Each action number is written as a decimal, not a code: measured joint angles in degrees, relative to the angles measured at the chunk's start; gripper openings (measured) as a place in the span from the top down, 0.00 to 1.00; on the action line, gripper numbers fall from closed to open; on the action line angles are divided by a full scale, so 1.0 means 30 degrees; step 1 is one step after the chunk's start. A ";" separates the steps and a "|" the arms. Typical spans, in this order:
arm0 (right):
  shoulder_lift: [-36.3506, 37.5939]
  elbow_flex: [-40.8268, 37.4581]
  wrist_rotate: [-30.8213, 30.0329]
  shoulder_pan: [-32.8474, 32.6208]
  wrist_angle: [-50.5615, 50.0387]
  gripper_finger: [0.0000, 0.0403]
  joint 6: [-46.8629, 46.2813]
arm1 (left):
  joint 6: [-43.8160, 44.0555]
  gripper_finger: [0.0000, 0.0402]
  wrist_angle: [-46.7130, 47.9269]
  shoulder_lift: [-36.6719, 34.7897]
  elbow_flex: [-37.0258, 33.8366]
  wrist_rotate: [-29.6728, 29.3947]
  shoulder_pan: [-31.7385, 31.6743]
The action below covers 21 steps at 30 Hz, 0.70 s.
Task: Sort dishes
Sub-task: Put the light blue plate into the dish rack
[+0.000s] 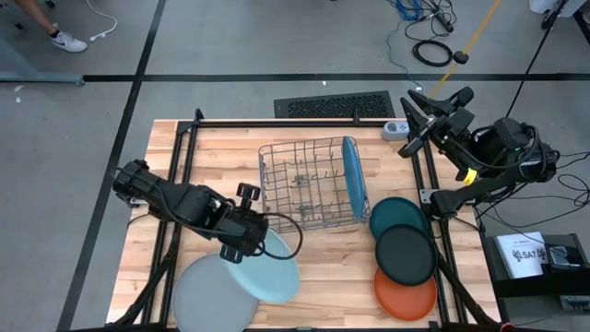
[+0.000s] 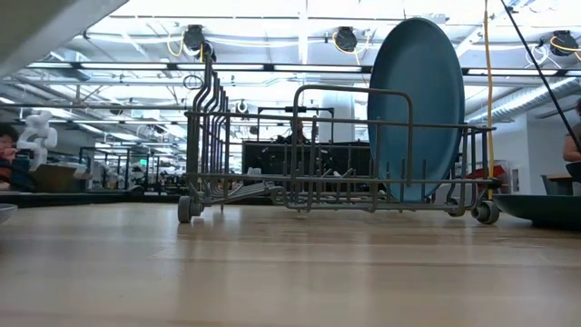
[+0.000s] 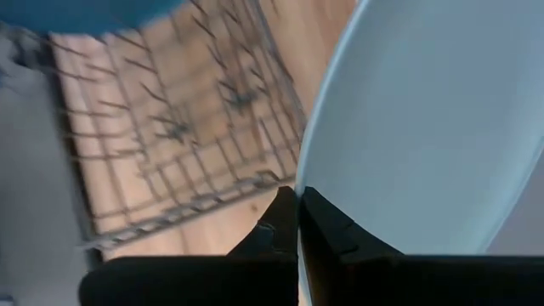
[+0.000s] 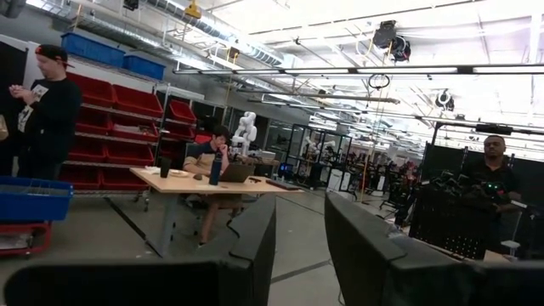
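My left gripper point(image 1: 245, 242) is shut on the pale blue plate point(image 1: 267, 274), which is held up over the table's near middle. That plate hangs partly over the grey plate point(image 1: 210, 297), which lies flat at the near left. The medium blue plate point(image 1: 352, 183) stands on edge in the right end of the wire dish rack point(image 1: 304, 180). The dark teal plate point(image 1: 398, 219), the black plate point(image 1: 406, 255) and the orange plate point(image 1: 406, 293) lie in an overlapping row along the right side. My right gripper point(image 1: 415, 120) is open and empty, held high over the far right corner. My left gripper pinches the pale blue plate's rim point(image 3: 308, 183) between its two fingers, at the plate's far-left part nearest the rack. The fingers come slanting down from the table's left. The plate's near-left part is over the grey plate; it is lifted.
The rack point(image 2: 300, 145) stands at the table's middle, the medium blue plate point(image 2: 418, 100) upright in it. A small white device point(image 1: 396, 130) sits at the far right corner. Bare wood shows between the rack and the near plates. People stand in the room beyond.
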State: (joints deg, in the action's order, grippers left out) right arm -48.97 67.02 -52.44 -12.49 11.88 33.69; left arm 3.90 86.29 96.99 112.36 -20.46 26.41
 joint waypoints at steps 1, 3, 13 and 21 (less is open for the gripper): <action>0.0000 0.0000 -0.0003 0.0007 -0.0006 0.76 0.0000 | -0.0241 1.00 -0.0077 -0.0006 0.0240 -0.0435 0.0028; 0.0000 -0.0002 -0.0003 0.0005 -0.0040 0.76 -0.0007 | -0.0599 1.00 -0.0161 -0.0006 0.0721 -0.1235 0.0025; -0.0007 -0.0002 -0.0003 0.0000 -0.0071 0.76 -0.0007 | -0.6809 1.00 -0.4042 -0.0020 0.1653 -0.6507 -0.0267; -0.0007 0.0000 -0.0003 0.0002 -0.0068 0.76 -0.0015 | -1.4589 1.00 -0.9903 -0.0020 0.1653 -0.8445 -0.1381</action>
State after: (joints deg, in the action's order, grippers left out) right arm -48.99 67.02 -52.45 -12.49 11.68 33.65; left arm -39.86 56.58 96.92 117.32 -45.80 22.26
